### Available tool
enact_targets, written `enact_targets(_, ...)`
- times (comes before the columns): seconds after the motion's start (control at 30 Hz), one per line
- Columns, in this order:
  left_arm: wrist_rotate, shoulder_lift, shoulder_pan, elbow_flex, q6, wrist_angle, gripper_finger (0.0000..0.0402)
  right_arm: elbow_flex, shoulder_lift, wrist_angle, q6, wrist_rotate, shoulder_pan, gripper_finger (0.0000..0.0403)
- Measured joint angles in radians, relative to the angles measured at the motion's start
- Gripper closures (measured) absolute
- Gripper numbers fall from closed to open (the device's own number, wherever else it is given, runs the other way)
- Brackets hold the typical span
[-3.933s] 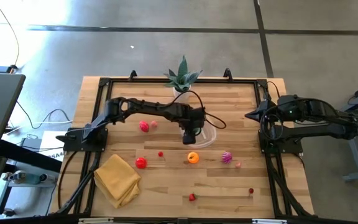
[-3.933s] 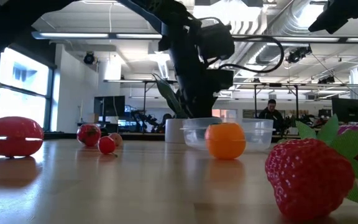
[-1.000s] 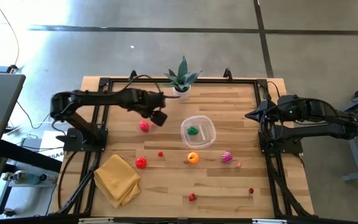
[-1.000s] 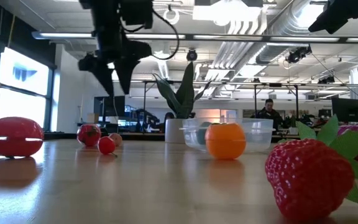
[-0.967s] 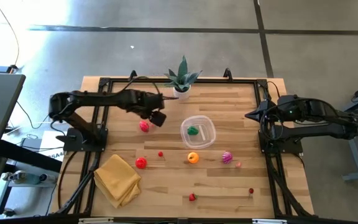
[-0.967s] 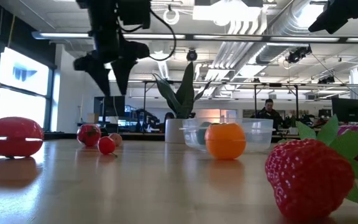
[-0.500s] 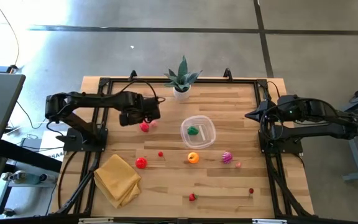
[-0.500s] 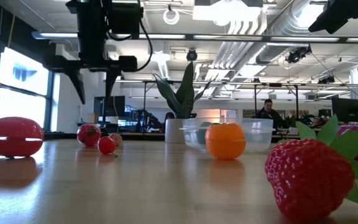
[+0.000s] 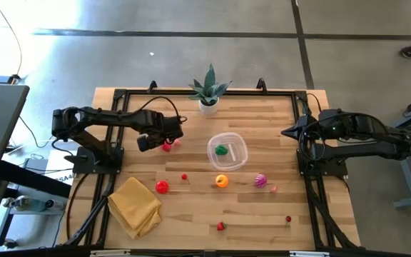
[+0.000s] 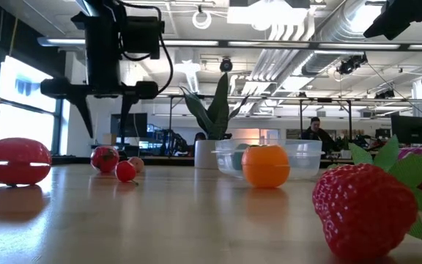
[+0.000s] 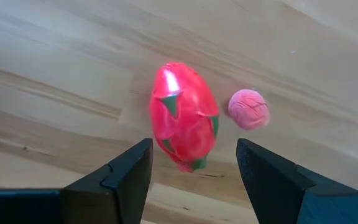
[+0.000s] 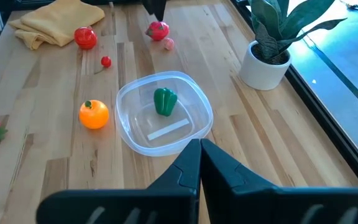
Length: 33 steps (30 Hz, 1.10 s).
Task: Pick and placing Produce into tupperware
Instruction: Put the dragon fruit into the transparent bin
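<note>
left wrist view puts the red dragon fruit (image 11: 184, 116) between my left gripper's (image 11: 194, 163) spread fingers, below them and untouched, its long axis running roughly along the line of approach rather than across the gap. a small pink fruit (image 11: 248, 109) lies just beside it, near one finger's path. from the high view, the left gripper (image 9: 146, 140) hovers at the table's left side, and the dragon fruit (image 9: 166, 146) lies just to its right. the tupperware (image 9: 227, 151) sits right of that, mid-table, holding one green pepper (image 9: 222, 150). the right gripper (image 12: 199, 149) waits at the right edge, fingers pressed together, well apart. i judge the left arm the nearer, and a straight descent should straddle the fruit.
</note>
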Motion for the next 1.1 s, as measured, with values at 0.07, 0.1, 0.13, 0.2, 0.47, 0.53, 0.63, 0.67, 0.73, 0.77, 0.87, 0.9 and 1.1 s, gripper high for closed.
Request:
enact_targets(0.07, -0.001, 0.000, 0.000, -0.006, -0.008, 0.004, 0.0181, 0.000, 0.000, 0.000, 0.000, 0.000, 0.000, 0.0403)
enact_targets(0.1, -0.004, 0.000, 0.000, -0.010, -0.008, 0.004, 0.0181, 0.000, 0.000, 0.000, 0.000, 0.000, 0.000, 0.0403)
enact_targets(0.13, -0.008, 0.000, 0.000, -0.014, -0.008, 0.004, 0.0181, 0.000, 0.000, 0.000, 0.000, 0.000, 0.000, 0.0403)
enact_targets(0.2, -0.020, 0.000, 0.000, -0.016, -0.008, 0.007, 0.0181, 0.000, 0.000, 0.000, 0.000, 0.000, 0.000, 0.0403)
enact_targets(0.47, -0.037, 0.017, 0.000, -0.016, -0.004, 0.001, 0.0181, 0.000, 0.000, 0.000, 0.000, 0.000, 0.000, 0.0403)
enact_targets(0.53, -0.037, 0.038, 0.000, -0.017, -0.003, 0.001, 0.0181, 0.000, 0.000, 0.000, 0.000, 0.000, 0.000, 0.0403)
enact_targets(0.63, -0.042, 0.067, 0.000, -0.017, 0.002, 0.017, 0.0181, 0.000, 0.000, 0.000, 0.000, 0.000, 0.000, 0.0403)
enact_targets(0.67, -0.046, 0.071, 0.000, -0.017, 0.007, 0.027, 0.0181, 0.000, 0.000, 0.000, 0.000, 0.000, 0.000, 0.0403)
enact_targets(0.73, -0.053, 0.073, 0.001, -0.017, 0.021, 0.039, 0.0181, 0.000, 0.000, 0.000, 0.000, 0.000, 0.000, 0.0403)
enact_targets(0.77, -0.057, 0.073, 0.001, -0.017, 0.021, 0.038, 0.0181, 0.000, 0.000, 0.000, 0.000, 0.000, 0.000, 0.0403)
enact_targets(0.87, -0.061, 0.073, 0.001, -0.017, 0.023, 0.035, 0.0181, 0.000, 0.000, 0.000, 0.000, 0.000, 0.000, 0.0403)
enact_targets(0.9, -0.061, 0.073, 0.001, -0.017, 0.023, 0.032, 0.0180, 0.000, 0.000, 0.000, 0.000, 0.000, 0.000, 0.0403)
enact_targets(1.1, -0.063, 0.087, 0.001, -0.017, 0.044, 0.033, 0.0137, 0.000, 0.000, 0.000, 0.000, 0.000, 0.000, 0.0403)
